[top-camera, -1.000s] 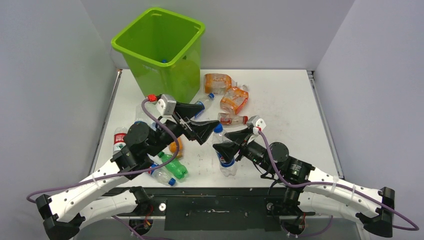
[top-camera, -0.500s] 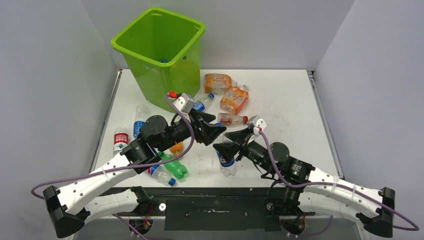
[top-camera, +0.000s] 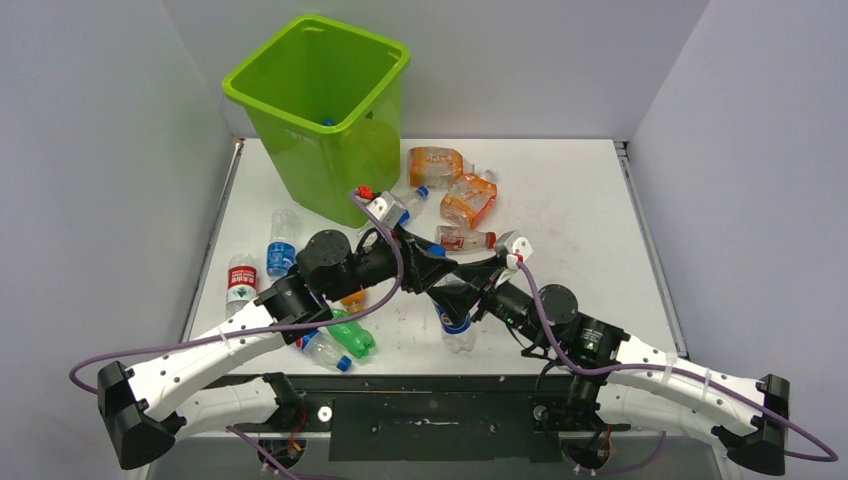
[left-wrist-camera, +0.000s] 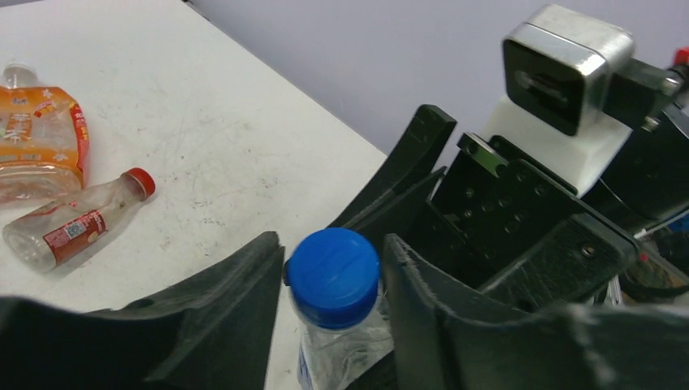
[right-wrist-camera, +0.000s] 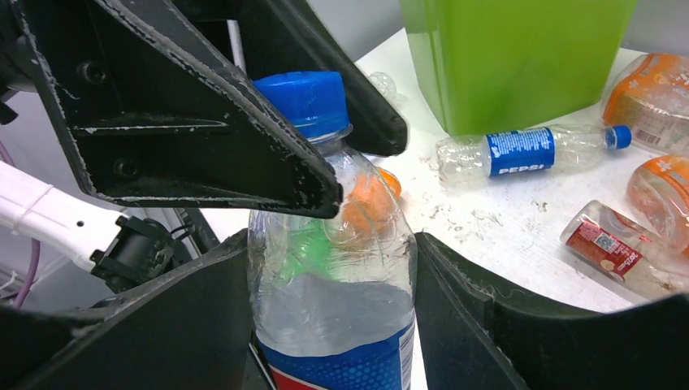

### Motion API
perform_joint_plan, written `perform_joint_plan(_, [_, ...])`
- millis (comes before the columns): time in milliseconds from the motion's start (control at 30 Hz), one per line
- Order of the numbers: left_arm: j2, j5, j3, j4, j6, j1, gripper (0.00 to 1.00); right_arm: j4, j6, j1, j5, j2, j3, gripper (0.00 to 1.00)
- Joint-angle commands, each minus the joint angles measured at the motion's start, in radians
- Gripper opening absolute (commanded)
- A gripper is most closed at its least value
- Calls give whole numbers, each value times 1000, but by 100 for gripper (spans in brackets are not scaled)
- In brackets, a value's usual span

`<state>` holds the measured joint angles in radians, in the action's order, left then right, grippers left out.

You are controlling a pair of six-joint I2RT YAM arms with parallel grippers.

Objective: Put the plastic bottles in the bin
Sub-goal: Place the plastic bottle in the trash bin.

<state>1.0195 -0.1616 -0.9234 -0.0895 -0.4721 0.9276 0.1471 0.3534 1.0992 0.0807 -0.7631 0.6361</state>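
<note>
Evidently mid-handover: right gripper pinched upright clear blue-capped plastic bottle, left gripper flanked its cap, grip unclear; L needed firm clamp before R released, then lime-green bin.

A clear Pepsi bottle with a blue cap stands upright between the right gripper's fingers, its cap between the left gripper's. Just beyond them lie a red-capped bottle and two squashed orange bottles. Further off stands the lime-green bin. To the left of the left gripper lie a green bottle and other clear bottles.
</note>
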Motion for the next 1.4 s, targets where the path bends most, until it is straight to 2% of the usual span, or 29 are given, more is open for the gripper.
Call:
perform_joint_plan(0, [-12,-29,7,-74,-6,-4,37,66,1,-5,15,12,-4,37])
perform_joint_plan(133, [-25,-31,14,-86,-2,-3,11,62,4,-5,10,12,1,40])
perform_joint_plan(167, [-28,-32,14,-87,2,-4,3,56,5,-5,5,9,6,48])
perform_joint_plan(200, [-31,-29,14,-87,5,-4,0,45,10,-5,-2,5,17,63])
perform_joint_plan(233, [-35,-25,12,-86,9,-4,0,31,11,-5,-13,-1,31,83])
perform_joint_plan(267, [-42,-16,11,-86,13,-4,0,12,12,-5,-23,-8,49,96])
perform_joint_plan(333, [-56,7,9,-84,27,-5,0,-46,20,-4,-31,-17,89,90])
perform_joint_plan(567, [-132,151,-46,-50,132,-46,0,-223,12,0,-72,28,219,90])
perform_joint_plan(767, [-155,271,-194,-14,250,-162,0,-298,-9,0,-71,108,284,90])
perform_joint_plan(867, [-134,356,-291,-51,350,-217,0,-292,-9,-1,-2,150,257,90])
perform_joint_plan(1067, [3,485,-485,-319,624,-310,0,-240,35,-1,184,214,129,90])
perform_joint_plan(1133, [72,482,-547,-448,647,-367,0,-245,50,-1,222,223,106,90])
perform_joint_plan(1200, [173,466,-618,-506,642,-430,0,-253,74,-1,263,229,85,90])
perform_joint_plan(1367, [389,558,-806,-498,653,-526,0,-255,94,-1,319,234,24,90])
